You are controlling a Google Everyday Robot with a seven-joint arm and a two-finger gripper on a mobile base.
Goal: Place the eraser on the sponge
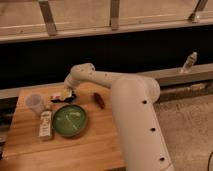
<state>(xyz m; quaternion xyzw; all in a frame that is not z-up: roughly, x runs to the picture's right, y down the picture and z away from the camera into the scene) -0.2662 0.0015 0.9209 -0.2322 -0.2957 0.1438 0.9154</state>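
My gripper (pixel 64 94) sits low at the back left of the wooden table (pixel 95 145), at the end of the white arm that reaches in from the right. Just under and left of it, its own fingers show as a dark patch against the wood. I cannot pick the eraser out from the gripper's tip, so it is hidden there. The gripper is touching or hovering over the table; I cannot tell which.
A round green plate (pixel 69 120) lies in front of the gripper. A small tan-labelled bottle (pixel 45 125) stands left of the plate, with a clear cup (pixel 34 102) behind it. A slim red oblong (pixel 99 100) lies to the right. Another bottle (pixel 188 62) stands on the far ledge.
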